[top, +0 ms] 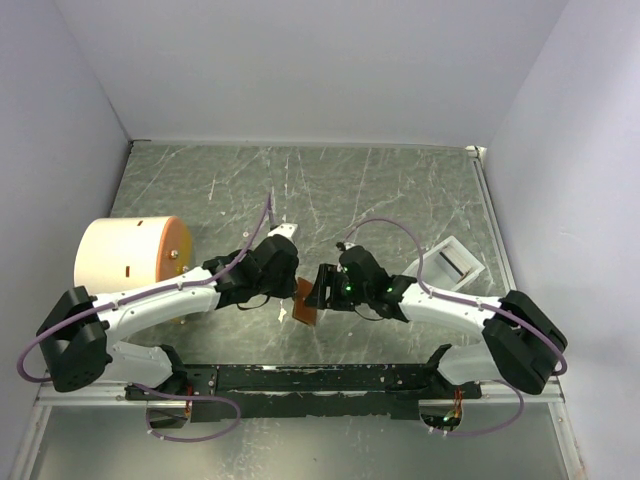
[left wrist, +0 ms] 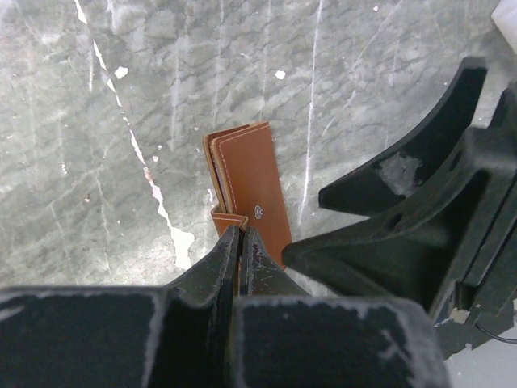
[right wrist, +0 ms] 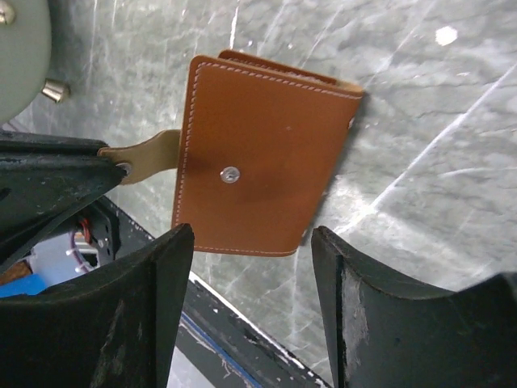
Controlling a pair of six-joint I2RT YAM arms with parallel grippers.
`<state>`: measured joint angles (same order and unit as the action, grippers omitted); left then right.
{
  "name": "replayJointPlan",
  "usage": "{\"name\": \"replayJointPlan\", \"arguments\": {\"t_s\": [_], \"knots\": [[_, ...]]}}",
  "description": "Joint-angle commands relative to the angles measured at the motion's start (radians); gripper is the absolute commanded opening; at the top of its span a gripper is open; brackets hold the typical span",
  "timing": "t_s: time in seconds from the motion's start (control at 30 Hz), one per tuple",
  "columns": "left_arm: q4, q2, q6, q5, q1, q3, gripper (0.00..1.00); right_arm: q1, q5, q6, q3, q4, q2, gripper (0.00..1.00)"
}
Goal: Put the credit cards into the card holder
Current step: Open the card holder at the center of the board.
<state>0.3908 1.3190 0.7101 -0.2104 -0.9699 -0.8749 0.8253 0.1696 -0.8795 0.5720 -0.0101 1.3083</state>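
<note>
The card holder is a brown leather wallet with a pale snap button, folded shut and held up over the near middle of the table. My left gripper is shut on its tan strap. In the top view the left gripper sits just left of the wallet. My right gripper stands open just below the card holder, touching nothing. The top view puts the right gripper right beside the wallet. No credit cards show; they are hidden or out of view.
A peach-coloured cylinder stands at the left, behind the left arm. A white rectangular tray lies at the right, beyond the right arm. The black base rail runs along the near edge. White walls enclose the marbled table.
</note>
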Motion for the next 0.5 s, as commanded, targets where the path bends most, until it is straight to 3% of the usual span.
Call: {"name": "replayJointPlan", "arguments": {"t_s": [0.0, 0.27, 0.47], "knots": [[-0.049, -0.029, 0.035, 0.054, 0.005, 0.003, 0.07, 0.035, 0.002, -0.034, 0.029, -0.019, -0.009, 0.62], [-0.037, -0.02, 0.04, 0.077, 0.005, -0.032, 0.07, 0.06, 0.003, -0.04, 0.07, -0.023, 0.022, 0.66], [-0.014, -0.037, 0.038, 0.053, 0.005, -0.033, 0.07, 0.061, -0.087, -0.033, 0.06, -0.066, 0.025, 0.56]]}}
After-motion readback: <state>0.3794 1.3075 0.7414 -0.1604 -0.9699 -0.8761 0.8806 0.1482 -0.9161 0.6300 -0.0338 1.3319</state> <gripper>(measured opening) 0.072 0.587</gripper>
